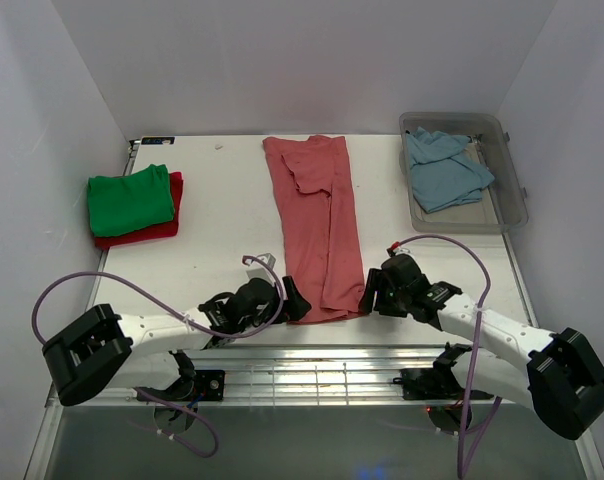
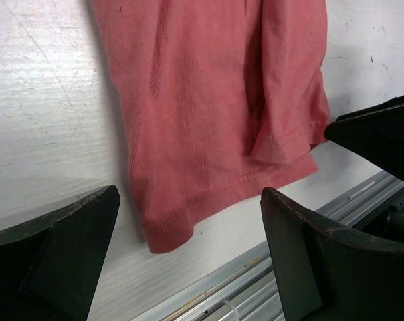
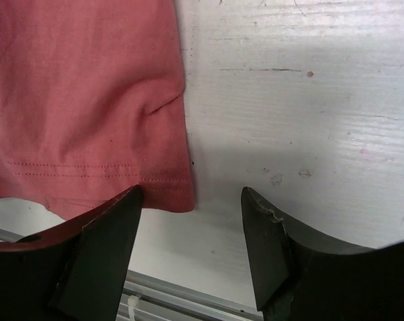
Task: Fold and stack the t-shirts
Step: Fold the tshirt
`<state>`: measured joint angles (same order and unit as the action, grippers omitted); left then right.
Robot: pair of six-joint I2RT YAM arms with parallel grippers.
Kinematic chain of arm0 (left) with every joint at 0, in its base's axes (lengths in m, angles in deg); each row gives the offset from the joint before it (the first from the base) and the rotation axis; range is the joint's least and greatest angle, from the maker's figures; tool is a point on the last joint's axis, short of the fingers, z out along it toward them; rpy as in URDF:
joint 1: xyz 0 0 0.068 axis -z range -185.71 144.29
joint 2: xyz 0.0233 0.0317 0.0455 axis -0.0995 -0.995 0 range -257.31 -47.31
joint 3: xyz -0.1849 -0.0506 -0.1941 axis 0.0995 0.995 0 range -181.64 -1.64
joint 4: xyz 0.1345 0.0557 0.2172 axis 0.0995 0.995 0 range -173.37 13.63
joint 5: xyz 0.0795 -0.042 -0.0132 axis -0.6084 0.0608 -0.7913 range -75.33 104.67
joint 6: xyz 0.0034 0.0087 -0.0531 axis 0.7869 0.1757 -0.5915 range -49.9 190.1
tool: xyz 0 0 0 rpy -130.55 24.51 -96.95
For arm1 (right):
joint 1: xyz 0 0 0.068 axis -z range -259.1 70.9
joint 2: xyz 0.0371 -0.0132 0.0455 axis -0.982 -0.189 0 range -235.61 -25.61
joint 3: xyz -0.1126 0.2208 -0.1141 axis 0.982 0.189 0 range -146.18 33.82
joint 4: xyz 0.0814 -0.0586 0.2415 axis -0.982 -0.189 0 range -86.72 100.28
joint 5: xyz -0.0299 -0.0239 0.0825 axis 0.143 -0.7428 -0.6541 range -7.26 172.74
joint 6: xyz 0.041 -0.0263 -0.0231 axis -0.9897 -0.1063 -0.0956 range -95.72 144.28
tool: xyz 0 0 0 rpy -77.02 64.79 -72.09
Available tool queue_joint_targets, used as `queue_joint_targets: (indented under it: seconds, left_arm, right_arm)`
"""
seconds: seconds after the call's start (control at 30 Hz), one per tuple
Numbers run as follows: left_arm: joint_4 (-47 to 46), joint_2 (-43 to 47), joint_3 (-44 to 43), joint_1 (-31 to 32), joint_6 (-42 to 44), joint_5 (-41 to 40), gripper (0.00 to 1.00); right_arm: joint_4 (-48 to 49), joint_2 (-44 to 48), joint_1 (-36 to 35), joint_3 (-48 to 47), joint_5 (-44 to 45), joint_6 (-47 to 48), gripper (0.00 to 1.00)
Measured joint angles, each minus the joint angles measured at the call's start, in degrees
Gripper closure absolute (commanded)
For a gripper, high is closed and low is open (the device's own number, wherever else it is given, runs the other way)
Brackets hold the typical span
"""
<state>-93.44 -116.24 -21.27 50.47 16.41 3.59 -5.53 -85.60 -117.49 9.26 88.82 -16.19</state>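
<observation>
"Status?"
"Both spread, empty — left gripper (image 1: 298,300) and right gripper (image 1: 368,293) flank the near hem of the salmon-pink t-shirt (image 1: 317,220)."
"Risk?"
"Right jaws barely straddle the hem corner — closing could catch one layer, skewing the fold."

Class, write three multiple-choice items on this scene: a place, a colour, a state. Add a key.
1. Where is the light blue shirt? A shelf; B clear bin; C floor.
2. What colour shirt tops the red shirt? A green; B yellow; C white.
3. The left gripper and right gripper are: A both shut; B both open; C one shut.
Key: B, it lies within the bin's walls; A, the green shirt covers the red; B, wrist views show jaws apart at the salmon-pink shirt hem, gripping nothing.
</observation>
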Motion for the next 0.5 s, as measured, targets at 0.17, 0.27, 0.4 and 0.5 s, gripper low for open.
queue_joint_targets:
  seconds: [0.17,0.27,0.4,0.5]
  left_arm:
    - [-1.8,-2.2,-0.8,0.0,0.0,0.2,0.04]
    - [-1.7,-3.8,-2.0,0.0,-0.2,0.2,0.09]
    - [1.7,-5.7,-4.7,-0.1,-0.5,-0.2,0.19]
    - [6.1,-6.6,-6.8,-0.2,-0.6,-0.9,0.27]
  right_arm:
    - [3.3,-1.7,0.0,0.0,-0.8,-0.2,0.33]
    - [6.3,-3.3,0.0,0.0,-1.8,-0.5,0.33]
    - [8.7,-4.6,0.0,0.0,-2.7,-1.0,0.34]
    - [9.0,-4.8,0.0,0.0,-3.1,-1.1,0.37]
